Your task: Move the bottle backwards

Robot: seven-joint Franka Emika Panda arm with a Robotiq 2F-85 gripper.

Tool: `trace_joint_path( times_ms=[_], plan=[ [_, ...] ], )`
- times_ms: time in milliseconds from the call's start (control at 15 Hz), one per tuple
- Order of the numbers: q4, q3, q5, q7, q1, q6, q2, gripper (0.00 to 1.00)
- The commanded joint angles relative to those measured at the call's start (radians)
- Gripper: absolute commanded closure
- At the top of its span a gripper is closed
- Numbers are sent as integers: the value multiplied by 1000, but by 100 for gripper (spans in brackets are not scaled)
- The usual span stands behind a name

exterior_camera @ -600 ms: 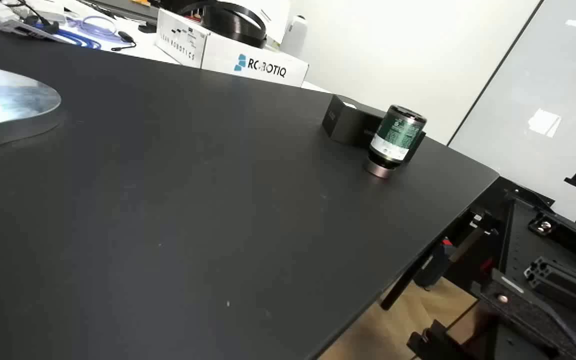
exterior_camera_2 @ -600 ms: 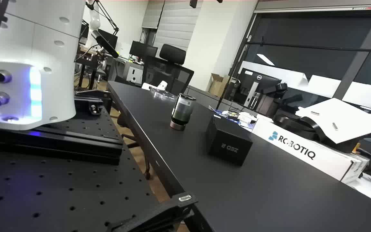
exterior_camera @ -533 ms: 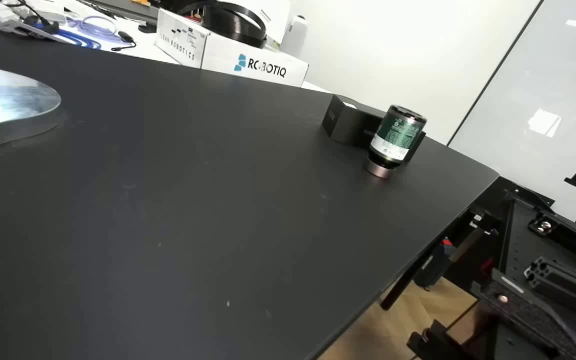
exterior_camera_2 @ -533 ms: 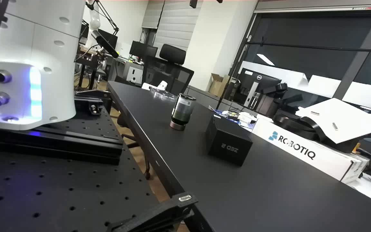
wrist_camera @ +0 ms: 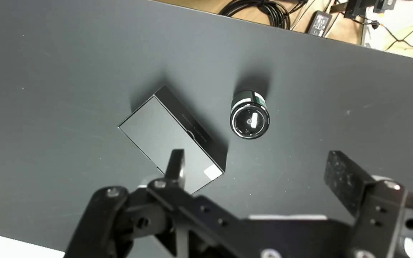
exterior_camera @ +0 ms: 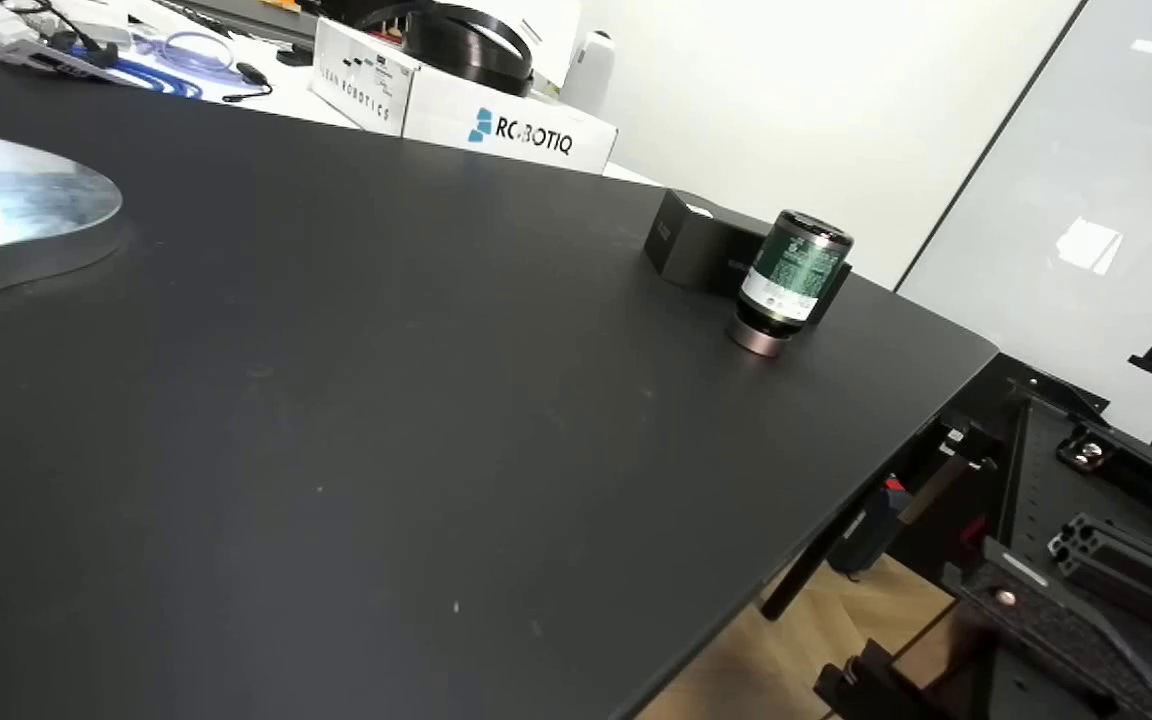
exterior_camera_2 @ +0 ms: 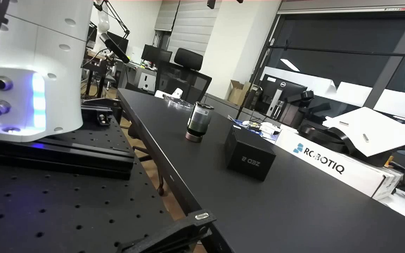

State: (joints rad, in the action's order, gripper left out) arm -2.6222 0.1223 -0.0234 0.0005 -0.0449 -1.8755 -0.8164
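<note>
In the wrist view the gripper (wrist_camera: 259,168) has its two fingers (wrist_camera: 346,179) spread apart above the black table (wrist_camera: 299,157). The dark-green bottle (wrist_camera: 249,120) stands on end near the black ZED 2 box (exterior_camera_2: 248,154), a gap between them, and clear of both fingers. In an exterior view a white Robotiq carton (exterior_camera_2: 329,172) sits beyond the table's edge.

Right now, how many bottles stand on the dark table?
1. In the wrist view, the bottle stands right of the black box, apart from it. The gripper hides some table there; neither exterior view shows another on it.
</note>
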Motion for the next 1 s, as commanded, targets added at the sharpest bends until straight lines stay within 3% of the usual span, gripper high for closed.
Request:
trace_joint_path(
  times_ms=[0, 933],
  plan=[
    [-6, -9, -12, 11, -15, -42, 9, 0],
    [-112, -31, 58, 74, -5, -577, 427, 0]
  ],
)
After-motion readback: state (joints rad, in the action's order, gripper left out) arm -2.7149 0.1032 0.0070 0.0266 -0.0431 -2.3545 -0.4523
